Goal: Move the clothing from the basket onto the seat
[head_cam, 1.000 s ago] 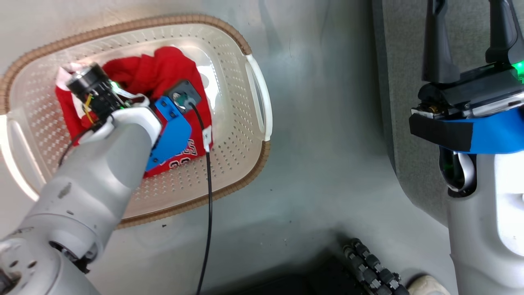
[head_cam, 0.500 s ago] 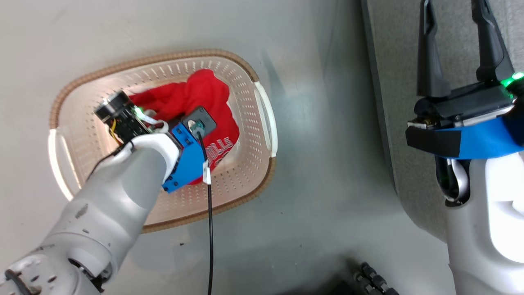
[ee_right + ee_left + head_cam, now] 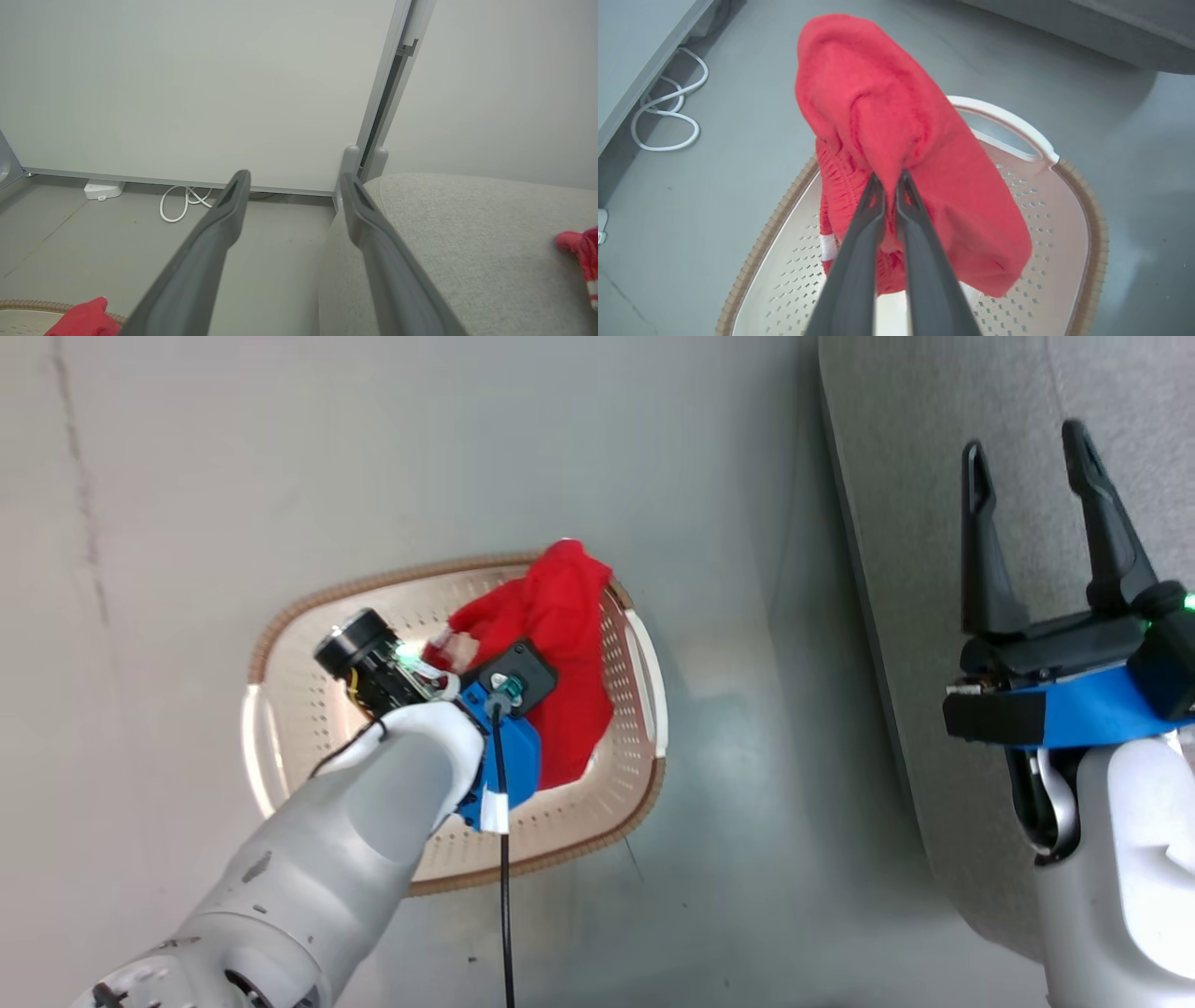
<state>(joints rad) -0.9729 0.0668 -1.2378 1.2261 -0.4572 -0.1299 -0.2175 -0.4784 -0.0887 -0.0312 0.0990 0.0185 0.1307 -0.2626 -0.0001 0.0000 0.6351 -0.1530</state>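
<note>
A bunched piece of the red clothing (image 3: 887,107) hangs above the basket (image 3: 1097,233), pinched between the long fingers of my left gripper (image 3: 889,179), which is shut on it. In the head view the same clothing (image 3: 565,644) shows past my left wrist, over the basket's (image 3: 280,756) right half. My right gripper (image 3: 1023,441) is open and holds nothing, above the left edge of the grey seat (image 3: 934,523). In the right wrist view its open fingers (image 3: 294,177) frame the seat's (image 3: 467,242) corner, where another red and white piece (image 3: 581,252) lies at the right.
The basket stands on a grey floor (image 3: 728,803) left of the seat. A white cable (image 3: 182,200) and a white power block (image 3: 103,189) lie by the wall. A black cable (image 3: 504,896) hangs from my left wrist.
The head camera has risen, so the basket looks smaller. My left gripper has lifted the red clothing out of the basket's bottom; it now hangs above the rim. The right gripper stays open.
</note>
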